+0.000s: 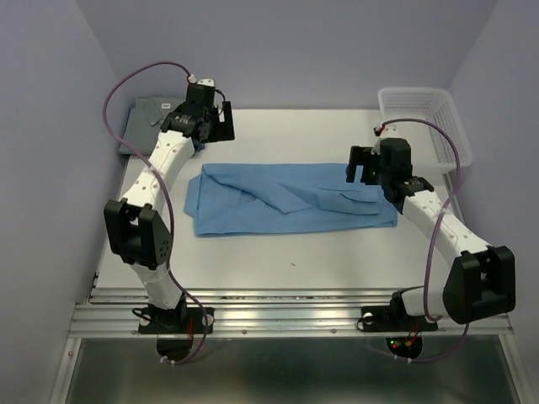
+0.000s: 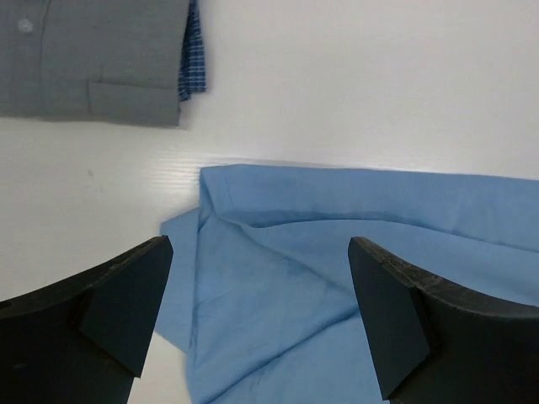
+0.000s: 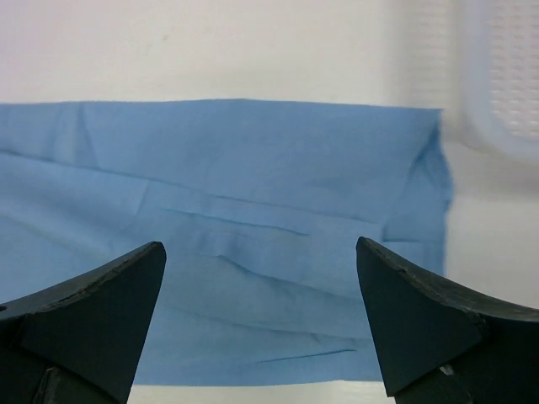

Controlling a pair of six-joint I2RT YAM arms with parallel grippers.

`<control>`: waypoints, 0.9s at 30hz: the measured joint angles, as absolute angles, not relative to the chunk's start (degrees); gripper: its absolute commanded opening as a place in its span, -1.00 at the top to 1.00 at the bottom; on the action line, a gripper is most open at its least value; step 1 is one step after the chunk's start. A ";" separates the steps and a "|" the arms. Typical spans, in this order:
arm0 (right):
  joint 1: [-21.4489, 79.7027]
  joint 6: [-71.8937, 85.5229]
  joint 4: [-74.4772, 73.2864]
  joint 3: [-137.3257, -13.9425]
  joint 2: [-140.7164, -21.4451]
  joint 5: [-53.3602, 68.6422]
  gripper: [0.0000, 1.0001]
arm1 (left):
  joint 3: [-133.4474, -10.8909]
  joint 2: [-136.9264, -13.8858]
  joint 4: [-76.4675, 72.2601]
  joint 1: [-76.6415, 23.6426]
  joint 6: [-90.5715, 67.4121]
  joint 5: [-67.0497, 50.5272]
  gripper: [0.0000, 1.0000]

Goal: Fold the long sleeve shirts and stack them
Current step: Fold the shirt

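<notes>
1. Grey shirt: far left corner of the white surface, folded flat. The left wrist view shows a strip of blue check cloth at the grey shirt's right edge.
2. Left arm reaches towards the far side. The left jaws are spread wide with nothing between them. They hang just right of that folded pile, above the far left corner of the blue shirt.
3. The blue shirt lies in the middle of the surface, apart from the grey one. It is folded into a long band running left to right, with a sleeve laid loosely across the top.
4. Right arm reaches inward. The right jaws are spread wide and empty, above the right end of the blue shirt.
5. White mesh basket: far right corner, near the blue shirt's right end and not touching it.
</notes>
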State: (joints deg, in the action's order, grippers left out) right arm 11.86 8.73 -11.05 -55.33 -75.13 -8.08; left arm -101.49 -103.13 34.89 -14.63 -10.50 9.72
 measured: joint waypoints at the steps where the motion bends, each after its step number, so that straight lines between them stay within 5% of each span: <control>1: 12.08 8.80 -10.63 -55.31 -75.55 -5.67 -1.00 | -100.38 -101.65 33.76 -15.40 -11.16 8.78 -0.97; 7: 13.50 9.13 -8.99 -54.72 -83.42 1.54 -1.00 | -89.21 -99.88 22.98 -22.48 -15.11 -3.31 -0.97; 16: 13.74 12.64 -8.16 -56.36 -98.83 -1.32 -1.00 | -79.57 -114.04 16.53 -24.93 -18.55 -16.36 -0.97; 27: 13.32 17.80 -6.68 -53.65 -98.35 -10.76 -1.00 | -90.04 -122.63 13.47 -23.42 -20.71 -20.91 -0.97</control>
State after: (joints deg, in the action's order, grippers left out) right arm 13.32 17.80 -6.68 -53.65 -98.35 -10.76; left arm -90.04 -122.63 13.47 -23.42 -20.71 -20.91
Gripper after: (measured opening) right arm 0.998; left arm 0.985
